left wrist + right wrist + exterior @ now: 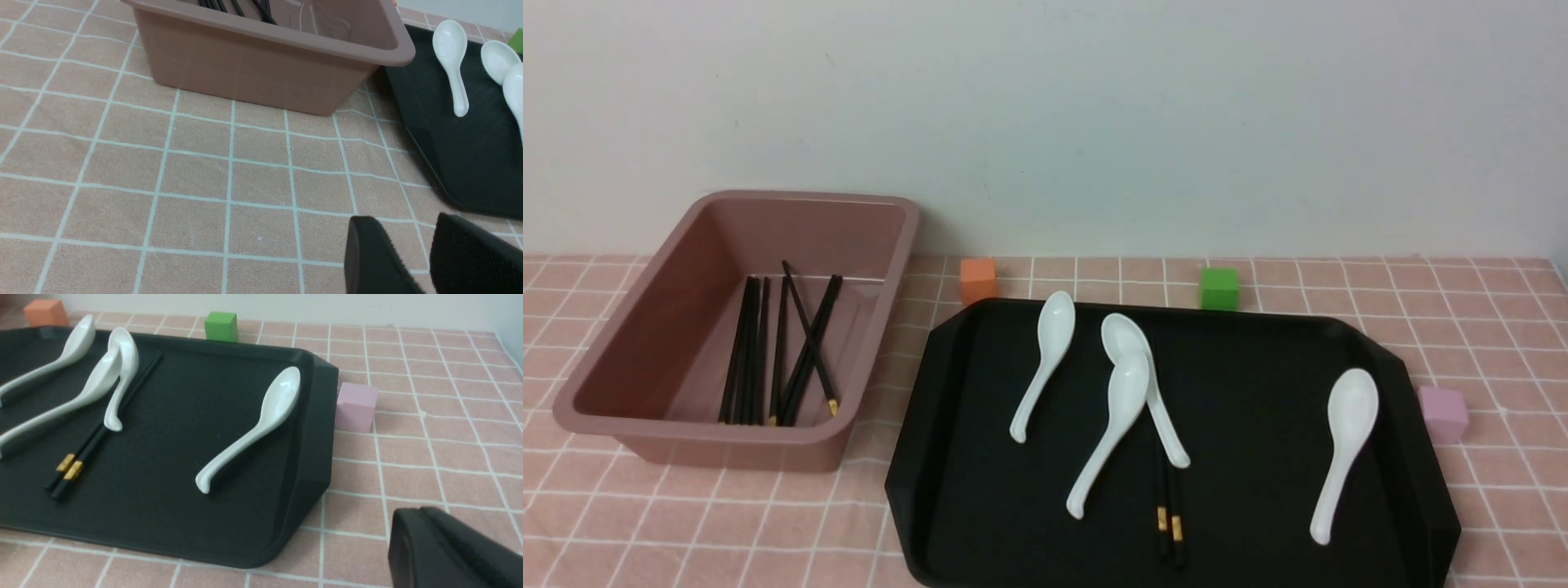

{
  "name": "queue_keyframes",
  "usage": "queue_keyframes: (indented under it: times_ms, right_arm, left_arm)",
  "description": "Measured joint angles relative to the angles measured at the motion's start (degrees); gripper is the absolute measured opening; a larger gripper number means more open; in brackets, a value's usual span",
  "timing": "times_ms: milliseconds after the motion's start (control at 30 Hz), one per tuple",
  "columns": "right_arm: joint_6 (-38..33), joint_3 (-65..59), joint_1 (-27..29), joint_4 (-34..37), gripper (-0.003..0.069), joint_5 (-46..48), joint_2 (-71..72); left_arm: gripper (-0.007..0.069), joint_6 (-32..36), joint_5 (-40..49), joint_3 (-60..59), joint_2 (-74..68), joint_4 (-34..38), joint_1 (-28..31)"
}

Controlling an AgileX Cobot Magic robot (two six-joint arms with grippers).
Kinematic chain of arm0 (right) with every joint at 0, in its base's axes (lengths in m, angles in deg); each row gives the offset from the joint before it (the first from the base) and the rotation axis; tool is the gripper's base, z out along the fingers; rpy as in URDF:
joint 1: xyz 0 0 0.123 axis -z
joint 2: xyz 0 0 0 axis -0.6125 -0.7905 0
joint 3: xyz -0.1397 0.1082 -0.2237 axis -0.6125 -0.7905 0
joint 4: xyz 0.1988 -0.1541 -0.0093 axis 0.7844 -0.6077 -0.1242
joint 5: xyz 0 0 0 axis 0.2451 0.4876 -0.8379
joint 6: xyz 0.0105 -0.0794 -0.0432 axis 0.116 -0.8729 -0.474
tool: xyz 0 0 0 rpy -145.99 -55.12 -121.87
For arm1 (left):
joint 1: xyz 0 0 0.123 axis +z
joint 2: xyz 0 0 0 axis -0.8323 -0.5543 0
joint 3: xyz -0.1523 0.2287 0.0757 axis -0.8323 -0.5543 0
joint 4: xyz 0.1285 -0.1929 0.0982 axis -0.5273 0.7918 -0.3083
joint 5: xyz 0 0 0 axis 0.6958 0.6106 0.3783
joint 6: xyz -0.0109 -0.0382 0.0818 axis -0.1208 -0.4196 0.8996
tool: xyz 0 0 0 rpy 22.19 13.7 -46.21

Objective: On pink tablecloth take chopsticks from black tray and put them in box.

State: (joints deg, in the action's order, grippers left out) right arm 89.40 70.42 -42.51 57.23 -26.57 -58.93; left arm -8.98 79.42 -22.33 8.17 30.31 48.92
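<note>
The black tray (pixel 1258 490) lies on the pink tablecloth (pixel 686 523) at the front right. Two chopsticks (pixel 1168 506) lie side by side on it, partly under a white spoon (pixel 1147 392); they also show in the right wrist view (pixel 102 428). The box (pixel 727 429) stands to the left of the tray and holds several chopsticks (pixel 776 351). My left gripper (pixel 402 222) is open and empty over the cloth, on the near side of the box (pixel 253 69). My right gripper (pixel 412 516) is shut and empty over the cloth beside the tray's (pixel 314 457) right edge. Neither arm shows in the front view.
Several white spoons lie on the tray, one at its right side (pixel 1343 449) and one at the left (pixel 1041 359). An orange cube (pixel 978 280) and a green cube (pixel 1218 288) stand behind the tray. A pink cube (pixel 1443 412) stands at its right edge. A wall is at the back.
</note>
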Motion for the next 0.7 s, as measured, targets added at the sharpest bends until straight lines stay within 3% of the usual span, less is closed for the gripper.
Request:
queue_keyframes:
  times_ms: [267, 700]
  right_arm:
    - [0.0, 0.3, -4.9, -0.2, 0.0021, 1.4, 0.0]
    - [0.0, 0.4, -5.1, -0.4, 0.0034, 1.6, 0.0]
  left_arm:
    - [0.0239, 0.0, 0.0, 0.0, 0.0, 0.0, 0.0]
    - [0.0239, 0.0, 0.0, 0.0, 0.0, 0.0, 0.0]
